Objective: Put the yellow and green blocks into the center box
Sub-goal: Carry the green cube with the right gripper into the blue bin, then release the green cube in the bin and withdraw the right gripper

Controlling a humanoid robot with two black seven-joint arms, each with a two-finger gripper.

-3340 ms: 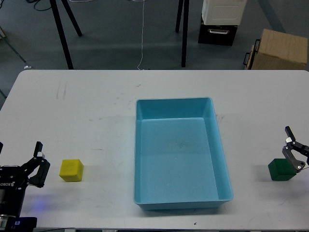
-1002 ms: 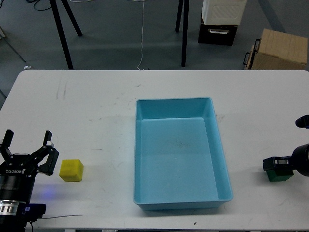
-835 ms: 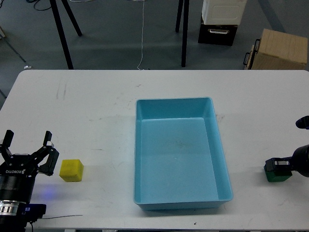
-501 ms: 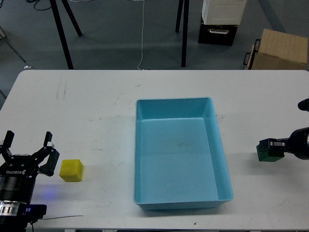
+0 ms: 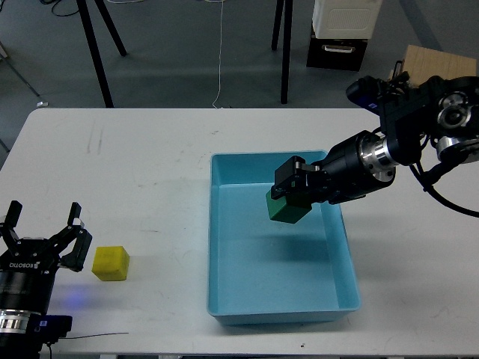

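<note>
- Moving over the tray: the right gripper (image 5: 288,196), at centre right of the frame, is pinched on the green block (image 5: 286,208); the block hangs above the upper right part of the tray floor and, by its shadow below, is not touching it.
- Light-blue tray (image 5: 217,247): centre of the frame, on the white table (image 5: 150,164); its floor shows nothing lying in it.
- Yellow block (image 5: 111,263): lower left of the frame, resting on the table, well apart from the tray.
- Left gripper (image 5: 45,238): lower left corner, fingers spread, gripping nothing; the yellow block sits just beside it to the right, not touching as far as can be told.
- Right arm (image 5: 404,134): enters from the upper right edge and reaches left and down across the tray's right wall.
- Background items, upper part of the frame, on the floor beyond the table: black stand legs (image 5: 96,52), a white-and-black case (image 5: 340,34), a tan cardboard box (image 5: 438,67) partly hidden by the arm.
- Task status, judged: neither block is yet deposited. The green one is carried over the tray and lacks only lowering and release. The yellow one is untouched; grasp, carry and release all remain.
- Remaining risk, judged: a release from this height could let the green block bounce or tumble, though the tray walls should contain it.
</note>
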